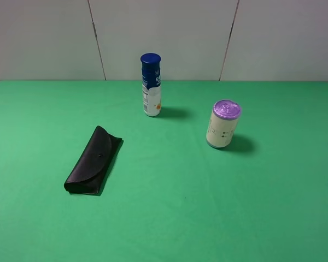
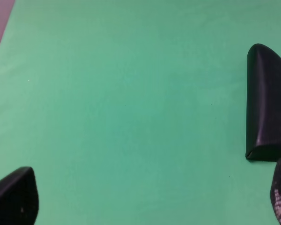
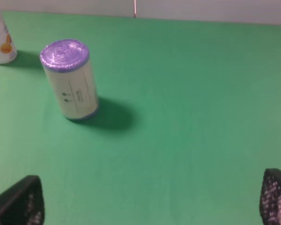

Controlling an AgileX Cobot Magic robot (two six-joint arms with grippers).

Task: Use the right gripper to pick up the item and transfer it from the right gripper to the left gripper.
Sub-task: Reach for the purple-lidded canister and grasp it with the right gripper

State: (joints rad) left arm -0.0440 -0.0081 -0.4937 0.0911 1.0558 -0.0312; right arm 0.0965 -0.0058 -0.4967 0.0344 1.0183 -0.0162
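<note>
The item, a cream canister with a purple lid (image 1: 223,124), stands upright on the green table, right of centre. It also shows in the right wrist view (image 3: 71,79). My right gripper (image 3: 147,204) is open and empty; its two black fingertips (image 3: 18,202) spread wide at the frame's corners, well short of the canister. My left gripper (image 2: 147,201) is open and empty over bare green cloth, with a fingertip (image 2: 14,197) at each lower corner. Neither gripper shows in the exterior high view.
A white bottle with a blue cap (image 1: 151,84) stands at the back centre and also shows in the right wrist view (image 3: 0,40). A flat black case (image 1: 93,160) lies at the left, well ahead of and below my left gripper (image 2: 267,112). A white wall bounds the table's far edge.
</note>
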